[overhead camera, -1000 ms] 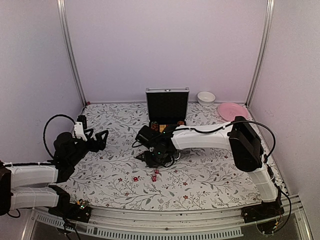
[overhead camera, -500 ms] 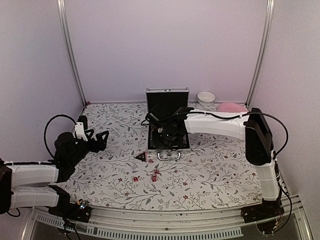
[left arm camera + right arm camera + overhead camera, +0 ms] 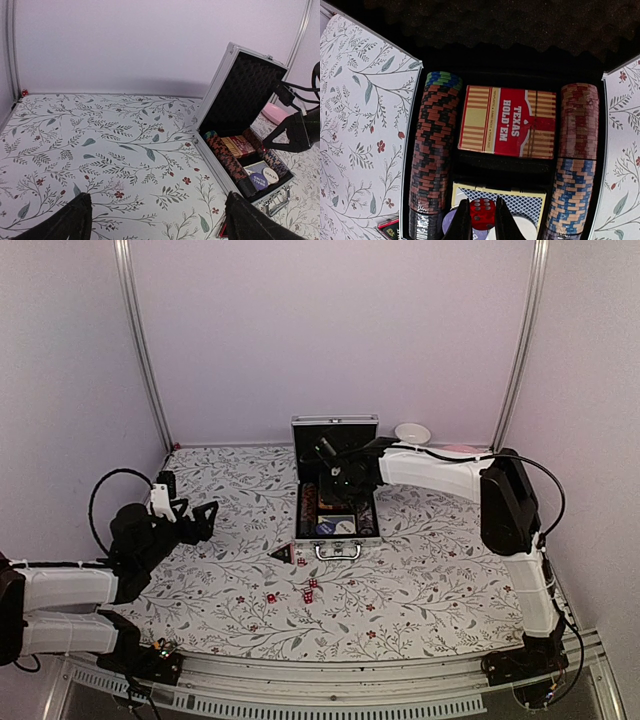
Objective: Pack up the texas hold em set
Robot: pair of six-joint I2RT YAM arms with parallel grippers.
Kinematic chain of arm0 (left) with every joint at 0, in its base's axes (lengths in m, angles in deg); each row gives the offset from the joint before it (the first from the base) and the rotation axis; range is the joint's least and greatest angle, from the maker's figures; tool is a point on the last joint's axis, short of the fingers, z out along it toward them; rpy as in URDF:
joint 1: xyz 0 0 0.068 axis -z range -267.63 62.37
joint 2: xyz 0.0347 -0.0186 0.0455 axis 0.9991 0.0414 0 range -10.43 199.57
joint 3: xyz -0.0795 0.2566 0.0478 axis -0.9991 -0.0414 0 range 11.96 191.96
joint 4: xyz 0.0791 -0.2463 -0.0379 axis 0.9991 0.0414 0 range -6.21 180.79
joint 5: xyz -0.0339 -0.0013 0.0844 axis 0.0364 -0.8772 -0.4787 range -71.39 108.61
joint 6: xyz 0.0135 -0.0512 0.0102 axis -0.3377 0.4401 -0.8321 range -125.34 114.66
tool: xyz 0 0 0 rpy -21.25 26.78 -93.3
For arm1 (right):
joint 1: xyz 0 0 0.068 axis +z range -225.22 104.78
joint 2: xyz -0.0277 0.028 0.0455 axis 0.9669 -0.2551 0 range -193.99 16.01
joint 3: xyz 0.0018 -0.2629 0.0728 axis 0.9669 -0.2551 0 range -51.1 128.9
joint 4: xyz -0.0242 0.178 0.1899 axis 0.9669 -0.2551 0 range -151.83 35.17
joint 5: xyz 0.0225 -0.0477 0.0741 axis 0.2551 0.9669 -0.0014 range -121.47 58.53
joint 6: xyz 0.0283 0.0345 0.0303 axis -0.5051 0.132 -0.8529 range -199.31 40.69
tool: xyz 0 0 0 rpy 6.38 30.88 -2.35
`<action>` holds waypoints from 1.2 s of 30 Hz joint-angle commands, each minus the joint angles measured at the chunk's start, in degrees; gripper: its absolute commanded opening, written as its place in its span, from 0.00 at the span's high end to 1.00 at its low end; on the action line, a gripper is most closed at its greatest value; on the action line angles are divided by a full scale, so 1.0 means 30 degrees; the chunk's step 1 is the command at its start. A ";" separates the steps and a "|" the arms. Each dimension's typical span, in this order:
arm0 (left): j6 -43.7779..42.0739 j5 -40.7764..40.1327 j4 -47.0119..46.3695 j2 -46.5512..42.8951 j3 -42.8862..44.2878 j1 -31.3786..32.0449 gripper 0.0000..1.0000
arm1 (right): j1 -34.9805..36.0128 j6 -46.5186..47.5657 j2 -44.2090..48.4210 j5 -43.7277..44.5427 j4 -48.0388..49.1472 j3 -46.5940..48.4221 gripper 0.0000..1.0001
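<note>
Because everything goes into the open case (image 3: 335, 421) at the top view's centre, the right hand (image 3: 479, 220) hangs over it pinching a red die (image 3: 482, 214), while the left hand (image 3: 205, 520) idles, spread, at mid-left.

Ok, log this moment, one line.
right tool: shut on red die over open case | left tool: open | loose dice, black triangle: on table

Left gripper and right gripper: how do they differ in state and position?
The left gripper is open and empty; the right gripper is shut on a red die. The left gripper is over the table, left of the case; the right gripper is above the open case. Both are black.
</note>
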 commanded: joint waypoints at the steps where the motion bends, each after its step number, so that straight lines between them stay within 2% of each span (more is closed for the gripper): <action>1: 0.0052 -0.0069 -0.0260 0.0219 0.0455 0.0247 0.07 | -0.0214 0.0707 -0.0998 -0.0031 0.0820 0.1146 0.92; 12: 0.0095 0.0033 -0.0224 0.0150 0.0414 0.0230 0.08 | -0.0389 0.0839 -0.2981 -0.1400 0.1453 0.2394 0.91; 25: 0.0104 0.0024 -0.0195 0.0162 0.0459 0.0228 0.08 | -0.0393 0.0674 -0.3476 -0.2127 0.1602 0.2457 0.91; 36: 0.0141 0.0020 -0.0083 0.0045 0.0458 0.0242 0.07 | -0.0374 0.0499 -0.3972 -0.1644 0.1623 0.2399 0.91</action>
